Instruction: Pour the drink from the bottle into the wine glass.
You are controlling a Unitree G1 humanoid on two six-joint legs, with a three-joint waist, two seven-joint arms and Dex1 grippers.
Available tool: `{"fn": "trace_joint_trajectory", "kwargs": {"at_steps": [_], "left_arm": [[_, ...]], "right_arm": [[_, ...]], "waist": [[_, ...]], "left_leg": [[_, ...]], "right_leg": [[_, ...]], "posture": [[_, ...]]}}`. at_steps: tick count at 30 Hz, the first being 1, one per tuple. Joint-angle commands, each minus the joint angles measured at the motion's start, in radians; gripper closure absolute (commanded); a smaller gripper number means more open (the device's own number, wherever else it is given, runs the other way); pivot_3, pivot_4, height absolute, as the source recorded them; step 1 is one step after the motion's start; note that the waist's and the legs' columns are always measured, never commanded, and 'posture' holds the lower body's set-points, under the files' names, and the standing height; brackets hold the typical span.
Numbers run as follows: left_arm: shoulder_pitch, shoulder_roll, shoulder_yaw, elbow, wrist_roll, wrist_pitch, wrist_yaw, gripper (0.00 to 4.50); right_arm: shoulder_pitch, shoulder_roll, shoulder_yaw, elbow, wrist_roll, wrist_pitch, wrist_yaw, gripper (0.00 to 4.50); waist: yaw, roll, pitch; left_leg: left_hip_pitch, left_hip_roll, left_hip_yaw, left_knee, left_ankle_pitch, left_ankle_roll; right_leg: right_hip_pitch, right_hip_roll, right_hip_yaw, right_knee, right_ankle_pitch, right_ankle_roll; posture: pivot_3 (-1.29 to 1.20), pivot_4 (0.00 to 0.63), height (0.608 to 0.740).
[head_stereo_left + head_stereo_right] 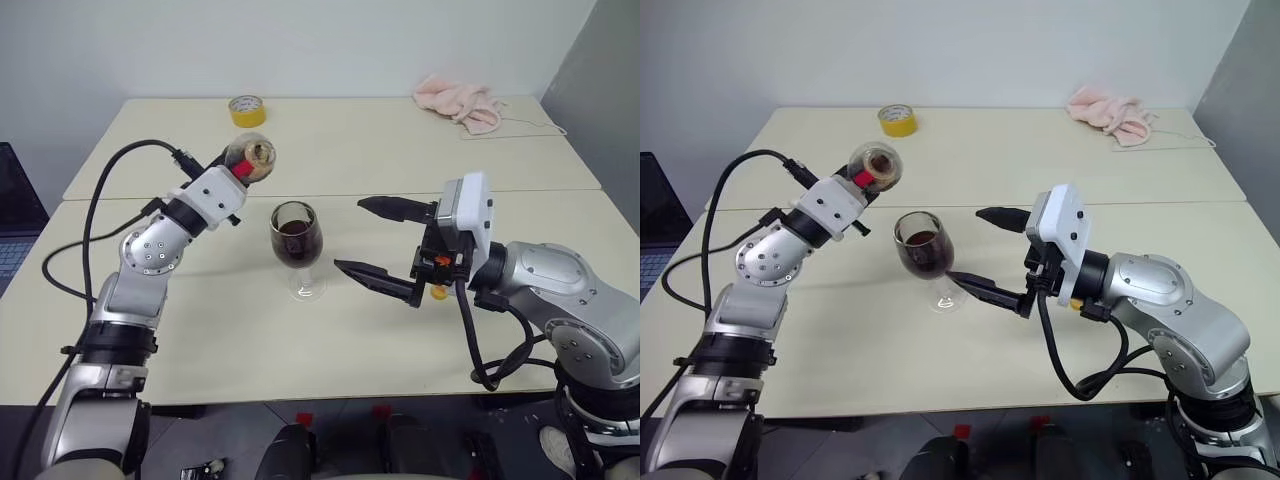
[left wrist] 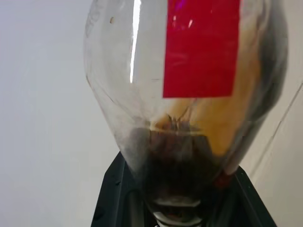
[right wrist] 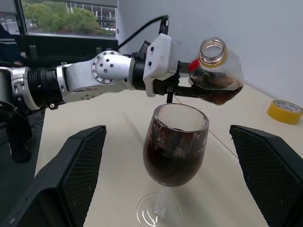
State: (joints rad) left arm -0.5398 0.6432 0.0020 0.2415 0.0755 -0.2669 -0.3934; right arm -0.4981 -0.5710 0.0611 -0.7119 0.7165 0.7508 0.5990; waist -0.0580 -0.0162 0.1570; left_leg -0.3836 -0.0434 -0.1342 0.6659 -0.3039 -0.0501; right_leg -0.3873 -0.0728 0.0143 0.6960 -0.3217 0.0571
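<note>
Left end effector [image 3: 182, 80] clamped on bottle [image 3: 215, 71], fingertips hidden; right end effector [image 1: 385, 243] agape.

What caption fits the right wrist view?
Left hand holds the uncapped bottle above the half-filled wine glass.

Half-full wine glass [image 1: 297, 245], uncapped bottle [image 1: 253, 160] aloft

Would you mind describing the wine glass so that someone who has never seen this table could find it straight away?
On the pale table, look near the front, in the space between the two robot arms. The wine glass stands upright there, just below the bottle held in the left gripper. It is the only stemmed thing on the table, with dark brown drink filling roughly half of its bowl.
</note>
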Motion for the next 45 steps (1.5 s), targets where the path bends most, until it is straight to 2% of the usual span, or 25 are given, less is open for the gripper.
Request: {"fn": "trace_joint_trajectory", "kwargs": {"at_steps": [1, 7, 16, 29, 40, 45], "left_arm": [[0.012, -0.035, 0.075, -0.080, -0.065, 0.113, 0.032, 3.65], [0.072, -0.138, 0.131, -0.135, -0.141, 0.296, 0.075, 3.65], [0.123, -0.285, 0.204, -0.103, -0.235, 0.397, 0.153, 3.65], [0.082, -0.312, 0.282, 0.063, -0.260, 0.398, 0.239, 3.65], [0.052, -0.289, 0.296, 0.153, -0.289, 0.428, 0.200, 3.65], [0.052, -0.269, 0.283, 0.166, -0.280, 0.391, 0.166, 2.08]], "right_arm": [[-0.019, -0.011, -0.019, -0.030, 0.022, -0.009, 0.012, 0.00], [-0.031, -0.036, -0.025, -0.022, 0.040, 0.008, 0.025, 0.00], [-0.057, -0.037, -0.011, -0.001, 0.043, 0.037, 0.014, 0.00], [-0.126, -0.011, 0.011, 0.029, 0.048, 0.080, 0.004, 0.00], [-0.138, 0.013, 0.030, 0.037, 0.037, 0.070, 0.003, 0.00], [-0.123, 0.013, 0.035, 0.034, 0.029, 0.068, 0.004, 0.00]], "waist": [[0.000, 0.000, 0.000], [0.002, 0.000, 0.000], [0.004, -0.001, -0.001], [0.009, -0.002, -0.001], [0.009, -0.002, -0.001], [0.009, -0.002, -0.001]], "left_leg": [[0.000, 0.000, 0.000, 0.000, 0.000, 0.000], [0.000, -0.001, 0.000, 0.001, 0.000, 0.000], [0.000, 0.000, 0.000, 0.001, 0.000, 0.000], [0.000, -0.001, 0.001, 0.001, 0.000, 0.000], [0.000, -0.001, 0.001, 0.001, 0.000, 0.000], [0.000, -0.001, 0.001, 0.001, 0.000, 0.000]], "right_leg": [[0.000, 0.000, 0.000, 0.000, 0.000, 0.000], [0.001, -0.001, 0.000, 0.000, 0.000, 0.000], [0.001, -0.001, 0.000, 0.000, 0.000, 0.000], [0.001, -0.001, 0.000, -0.001, 0.000, 0.000], [0.001, -0.001, 0.000, 0.000, 0.000, 0.000], [0.001, -0.001, 0.000, -0.001, 0.000, 0.000]], "posture": [[0.00, 0.150, 0.740], [0.00, 0.150, 0.740], [0.00, 0.150, 0.740], [0.00, 0.150, 0.740], [0.00, 0.150, 0.740], [0.00, 0.150, 0.740]]}}
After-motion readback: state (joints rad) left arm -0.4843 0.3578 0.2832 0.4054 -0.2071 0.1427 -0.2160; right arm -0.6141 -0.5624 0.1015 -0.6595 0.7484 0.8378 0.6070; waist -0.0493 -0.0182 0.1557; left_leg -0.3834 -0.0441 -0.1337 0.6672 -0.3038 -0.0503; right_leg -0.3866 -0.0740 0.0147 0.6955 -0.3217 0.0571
